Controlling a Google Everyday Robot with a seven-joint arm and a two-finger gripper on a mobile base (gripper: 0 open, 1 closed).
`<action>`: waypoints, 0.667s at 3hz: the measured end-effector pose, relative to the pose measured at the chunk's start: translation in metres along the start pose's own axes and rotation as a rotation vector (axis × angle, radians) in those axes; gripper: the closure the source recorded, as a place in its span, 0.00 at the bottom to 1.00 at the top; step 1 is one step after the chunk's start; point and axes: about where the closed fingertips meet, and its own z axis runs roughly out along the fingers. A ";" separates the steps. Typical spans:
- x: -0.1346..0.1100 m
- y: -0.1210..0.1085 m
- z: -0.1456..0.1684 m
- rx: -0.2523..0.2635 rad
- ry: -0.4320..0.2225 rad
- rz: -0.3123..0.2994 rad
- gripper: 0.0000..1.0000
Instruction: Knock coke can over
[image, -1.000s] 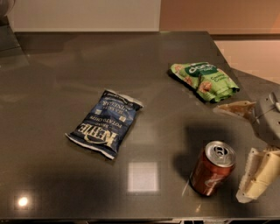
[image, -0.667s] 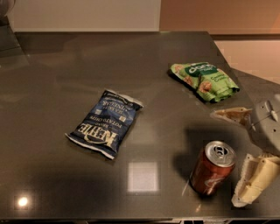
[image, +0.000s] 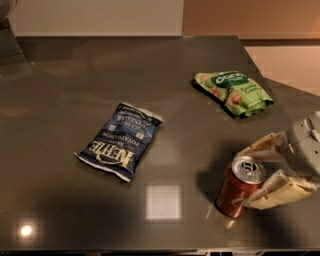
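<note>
The coke can (image: 237, 189) is red with a silver top and stands upright, leaning slightly, near the front right of the dark table (image: 65, 100). My gripper (image: 252, 175) comes in from the right edge with its two cream fingers (image: 272, 191) spread open. One finger sits behind the can's top and the other against its front right side, so the can is between them at their tips.
A blue Kettle chip bag (image: 120, 141) lies flat at the table's middle. A green snack bag (image: 234, 92) lies at the back right. The table's right edge runs close behind the gripper and its front edge is just below the can.
The gripper has moved left toward the can, from beside it to having its finger tips around the can's top. The can has shifted slightly back and left, while the bags have stayed in place.
</note>
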 end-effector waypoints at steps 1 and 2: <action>-0.005 0.001 -0.001 -0.008 -0.020 -0.003 0.65; -0.011 -0.015 -0.005 0.003 0.009 0.000 0.87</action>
